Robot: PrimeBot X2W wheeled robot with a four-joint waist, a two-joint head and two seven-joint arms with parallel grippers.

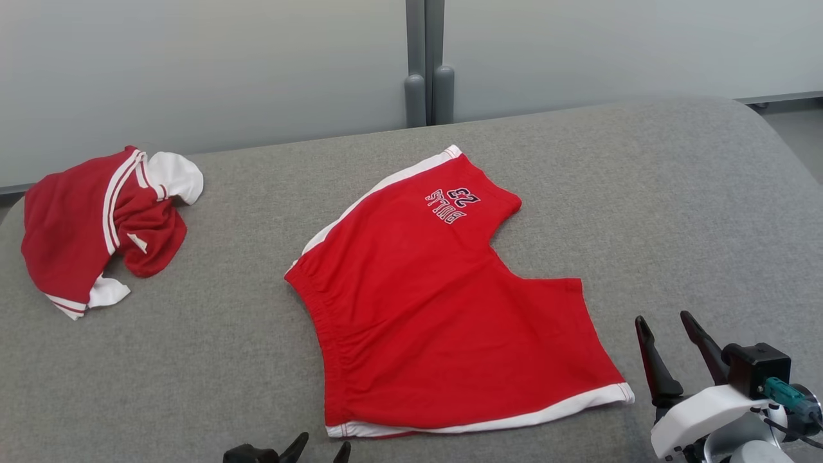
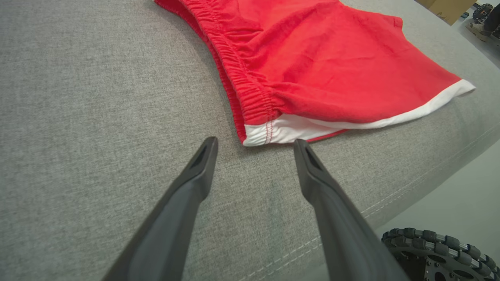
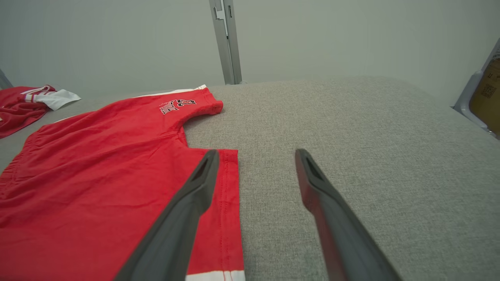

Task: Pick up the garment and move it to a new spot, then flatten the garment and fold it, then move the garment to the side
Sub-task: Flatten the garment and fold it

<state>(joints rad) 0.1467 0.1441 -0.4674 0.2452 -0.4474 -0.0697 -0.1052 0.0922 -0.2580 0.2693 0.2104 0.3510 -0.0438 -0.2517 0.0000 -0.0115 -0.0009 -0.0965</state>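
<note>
The garment [image 1: 443, 308] is a pair of red shorts with white trim and a printed "23" mark, spread flat in the middle of the grey padded table [image 1: 643, 193]. My left gripper [image 1: 321, 449] sits open at the bottom edge, just short of the waistband corner [image 2: 258, 134] of the garment [image 2: 312, 58]. My right gripper [image 1: 669, 337] stands open at the lower right, beside the leg hem. In the right wrist view its left finger [image 3: 195, 187] overlaps the garment [image 3: 97, 175] edge while the gripper [image 3: 254, 156] holds nothing.
A second red and white garment [image 1: 103, 225] lies crumpled at the table's far left [image 3: 23, 103]. A pale wall with a grey post [image 1: 427, 64] runs behind the table. The table's front edge and my wheeled base [image 2: 437, 253] show in the left wrist view.
</note>
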